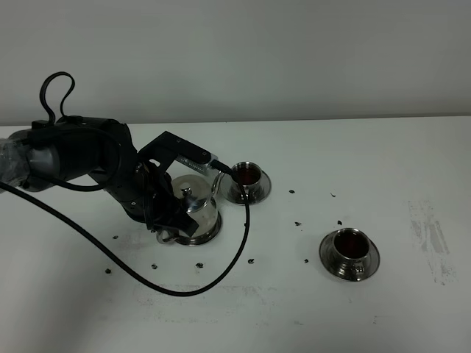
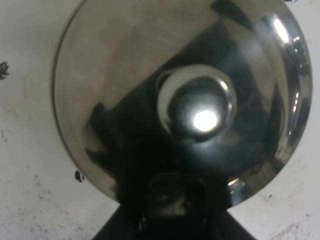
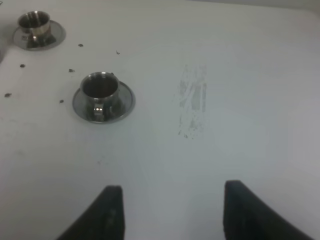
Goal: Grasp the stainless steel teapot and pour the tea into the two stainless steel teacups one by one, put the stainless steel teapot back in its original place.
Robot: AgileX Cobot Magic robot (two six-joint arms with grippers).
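The stainless steel teapot [image 1: 197,208] stands upright on its round saucer [image 1: 209,238] at the left of the table. My left gripper [image 1: 171,220] is at the pot's handle side and looks shut on the handle. In the left wrist view the domed lid [image 2: 125,75] and its knob [image 2: 197,107] fill the frame, with the gripper [image 2: 175,212] dark below. Two steel teacups on saucers hold dark tea: one [image 1: 246,175] just right of the spout, one [image 1: 351,245] further right and nearer. Both show in the right wrist view [image 3: 100,87] [image 3: 34,21]. My right gripper [image 3: 172,212] is open and empty over bare table.
Dark tea-leaf specks [image 1: 298,223] lie scattered around the cups and pot. A black cable [image 1: 184,288] loops across the table in front of the teapot. A grey smudge [image 1: 434,235] marks the table at the right, also in the right wrist view [image 3: 192,100].
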